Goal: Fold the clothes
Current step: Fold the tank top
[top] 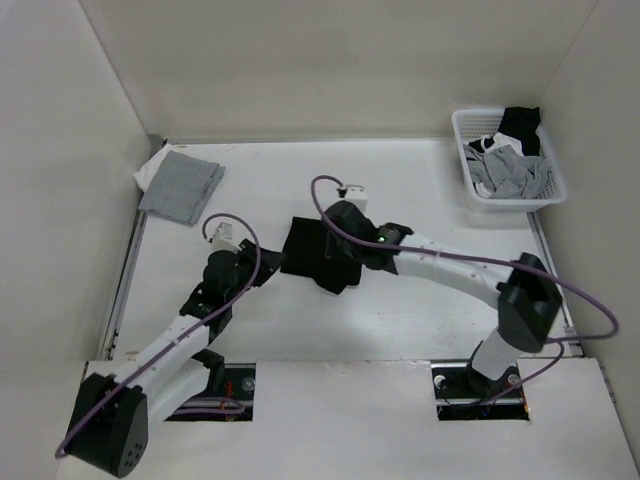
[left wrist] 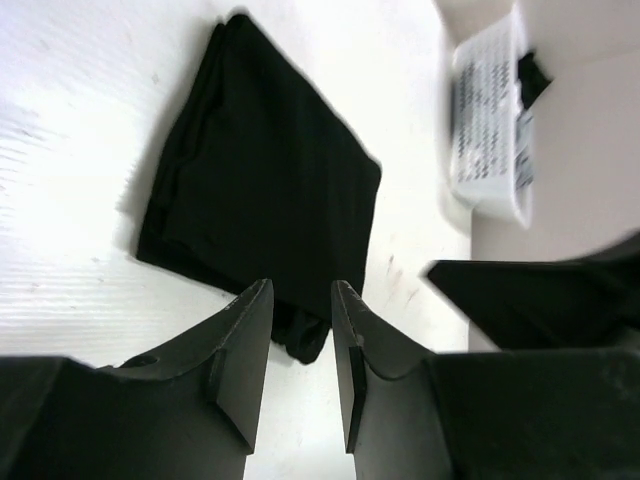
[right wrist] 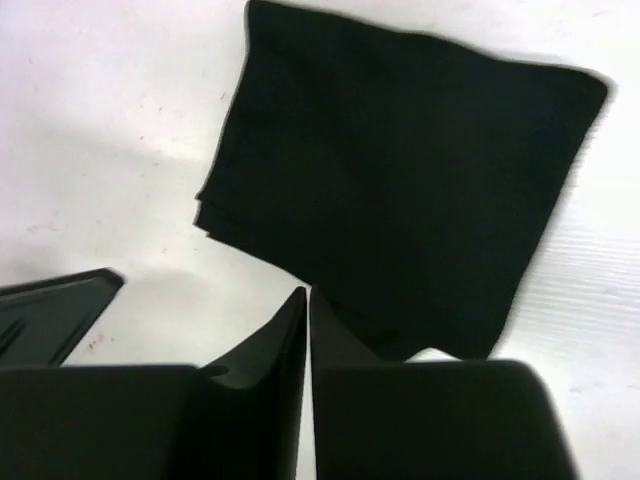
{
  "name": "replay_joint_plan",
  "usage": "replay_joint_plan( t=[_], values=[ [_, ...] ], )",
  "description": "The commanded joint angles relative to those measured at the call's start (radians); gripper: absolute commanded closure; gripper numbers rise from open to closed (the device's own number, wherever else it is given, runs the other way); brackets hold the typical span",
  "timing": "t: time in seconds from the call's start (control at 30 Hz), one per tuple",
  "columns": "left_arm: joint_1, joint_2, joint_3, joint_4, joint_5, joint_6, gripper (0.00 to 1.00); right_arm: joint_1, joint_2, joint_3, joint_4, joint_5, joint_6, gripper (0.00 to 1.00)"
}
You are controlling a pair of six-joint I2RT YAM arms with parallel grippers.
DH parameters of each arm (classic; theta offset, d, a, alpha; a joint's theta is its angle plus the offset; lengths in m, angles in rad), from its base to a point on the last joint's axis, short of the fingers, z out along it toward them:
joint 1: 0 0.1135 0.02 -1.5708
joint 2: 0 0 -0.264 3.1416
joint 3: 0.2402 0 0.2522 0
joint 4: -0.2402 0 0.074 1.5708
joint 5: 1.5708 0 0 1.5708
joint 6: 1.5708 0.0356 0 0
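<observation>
Basically, mid table (top: 420, 310) the clothes (top: 308, 250) lie as a folded black square, so folding looks done imo. Both off it: left gripper (left wrist: 302, 292) parted n empty, right gripper (right wrist: 307, 296) pinched closed on nothing. Next move is pulling both arms back.

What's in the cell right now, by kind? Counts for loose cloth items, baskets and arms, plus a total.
Black folded garment: 1
Grey folded cloth: 1
White cloth under the grey one: 1
White basket: 1 (the grey, white and black clothes heaped inside are too tangled to count)
Robot arms: 2, left arm and right arm
Total: 6
</observation>
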Motion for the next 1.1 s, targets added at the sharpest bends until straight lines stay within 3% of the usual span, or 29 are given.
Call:
replay_joint_plan(
  t=[0.0, 0.13, 0.27, 0.4, 0.53, 0.63, 0.73, 0.97, 1.07],
  values=[
    [-0.094, 0.116, 0.082, 0.140, -0.065, 0.008, 0.71, -0.036, -0.149, -0.198, 0.213, 0.013, 0.012, 0.97],
    [-0.166, 0.246, 0.109, 0.203, -0.119, 0.017, 0.74, -0.035, -0.317, -0.467, 0.397, 0.003, 0.001, 1.00],
    [-0.157, 0.203, 0.079, 0.177, -0.174, 0.075, 0.73, -0.035, -0.510, -0.703, 0.509, 0.019, -0.017, 0.99],
    [-0.074, 0.114, 0.061, 0.001, -0.268, 0.175, 0.67, -0.102, -0.702, -0.916, 0.601, 0.023, -0.006, 0.85],
    [0.027, 0.082, 0.058, -0.129, -0.305, 0.193, 0.59, -0.263, -0.822, -1.023, 0.702, 0.000, 0.000, 0.61],
    [0.087, 0.097, 0.076, -0.173, -0.299, 0.198, 0.54, -0.399, -0.793, -0.988, 0.736, -0.052, -0.009, 0.53],
    [0.145, 0.112, 0.098, -0.191, -0.290, 0.215, 0.52, -0.473, -0.710, -0.900, 0.753, -0.122, -0.029, 0.51],
    [0.176, 0.143, 0.118, -0.199, -0.290, 0.249, 0.51, -0.475, -0.557, -0.937, 0.924, -0.113, -0.034, 0.52],
    [0.155, 0.169, 0.121, -0.191, -0.299, 0.258, 0.51, -0.463, -0.507, -0.934, 0.922, -0.139, -0.026, 0.53]
  ],
)
